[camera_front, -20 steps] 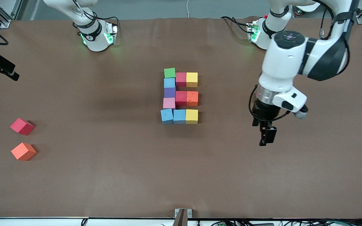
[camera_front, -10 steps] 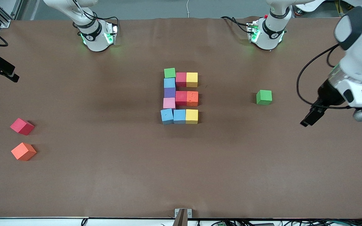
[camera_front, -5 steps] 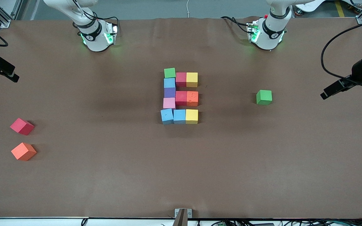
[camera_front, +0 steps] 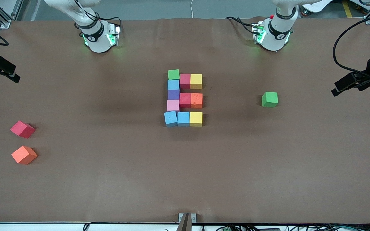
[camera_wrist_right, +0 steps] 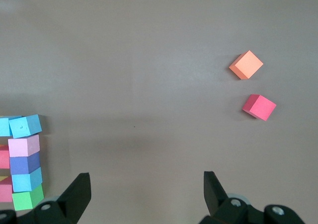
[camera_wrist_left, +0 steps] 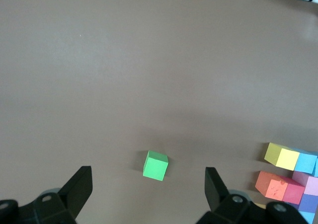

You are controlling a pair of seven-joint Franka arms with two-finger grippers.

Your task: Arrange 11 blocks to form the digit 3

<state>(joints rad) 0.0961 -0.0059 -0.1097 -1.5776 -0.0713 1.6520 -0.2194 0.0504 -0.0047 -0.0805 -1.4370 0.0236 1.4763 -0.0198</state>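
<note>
The digit 3 (camera_front: 184, 99) lies at the table's middle: eleven touching blocks, green, red, yellow, light blue, purple, pink and orange. It also shows in the left wrist view (camera_wrist_left: 290, 174) and the right wrist view (camera_wrist_right: 24, 159). A loose green block (camera_front: 269, 99) sits apart toward the left arm's end, also seen in the left wrist view (camera_wrist_left: 155, 165). My left gripper (camera_front: 348, 89) (camera_wrist_left: 147, 184) is open and empty, high over that end. My right gripper (camera_front: 1, 77) (camera_wrist_right: 146, 186) is open and empty, waiting over the right arm's end.
A loose red block (camera_front: 22, 129) (camera_wrist_right: 259, 107) and a loose orange block (camera_front: 24, 154) (camera_wrist_right: 246, 64) lie near the right arm's end, the orange one nearer the front camera. Brown table mat (camera_front: 108, 179) spreads bare between the digit and the loose blocks.
My left arm has swung away from over the loose green block out to its own end of the table, uncovering the block. The right arm and all blocks have not moved.
</note>
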